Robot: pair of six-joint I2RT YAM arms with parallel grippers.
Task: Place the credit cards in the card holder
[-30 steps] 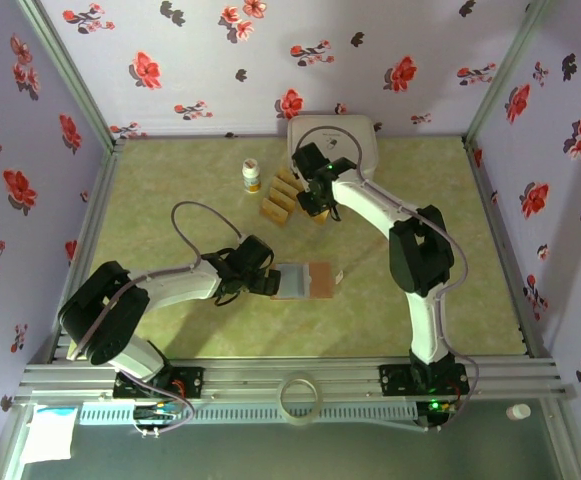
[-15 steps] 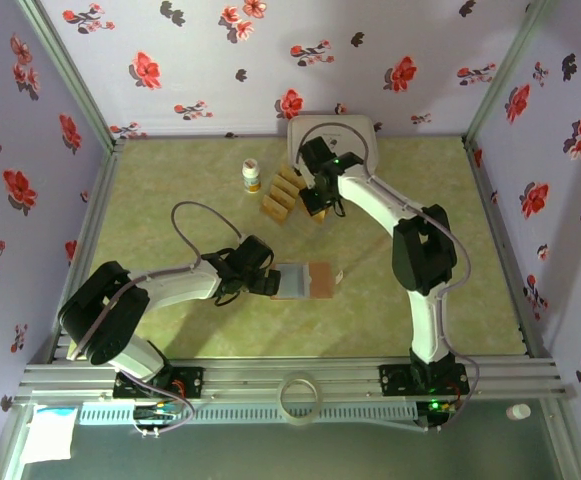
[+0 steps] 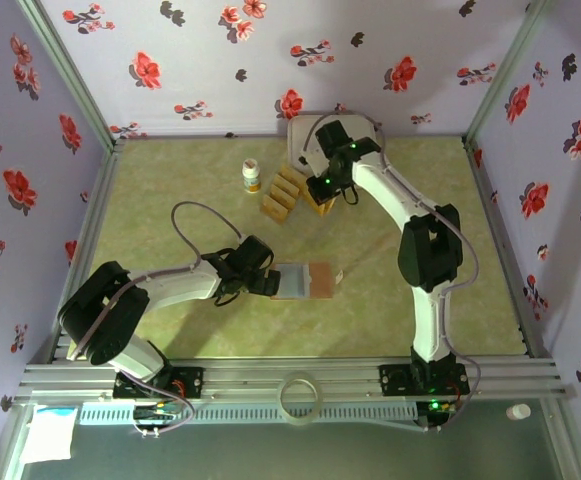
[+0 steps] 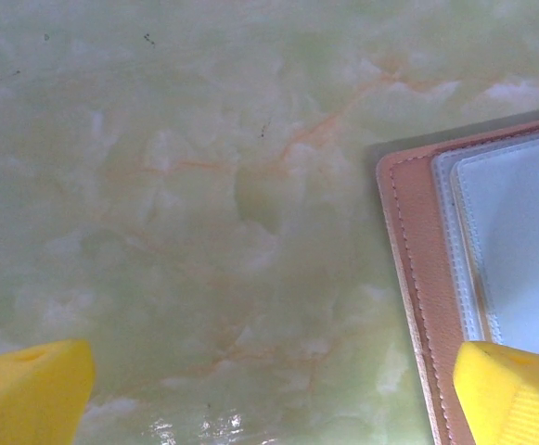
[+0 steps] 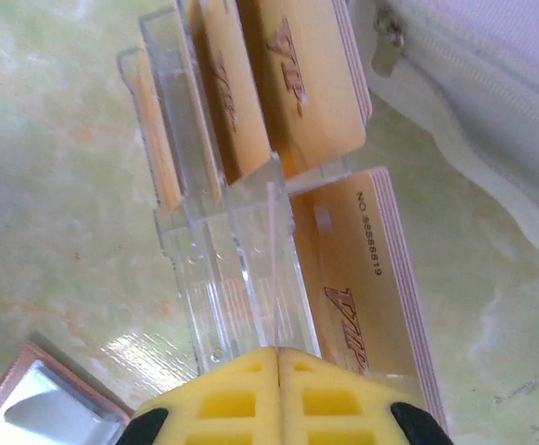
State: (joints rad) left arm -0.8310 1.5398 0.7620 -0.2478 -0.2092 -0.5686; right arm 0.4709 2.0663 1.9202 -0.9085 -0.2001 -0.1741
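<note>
From the top view, I see one card holder (image 3: pixel 307 281) lying open on the desk (image 3: pixel 170 210), long axis left to right. The left gripper (image 3: pixel 270 283) is at its left end, and the right gripper (image 3: pixel 319 195) is over the credit cards (image 3: pixel 282 193).

On the left wrist, my gripper's yellow fingers (image 4: pixel 28 389) are spread wide.

On the right wrist, the fingers are pressed together at a clear stand (image 5: pixel 209 250). I count five batches of cards, all in it.
</note>
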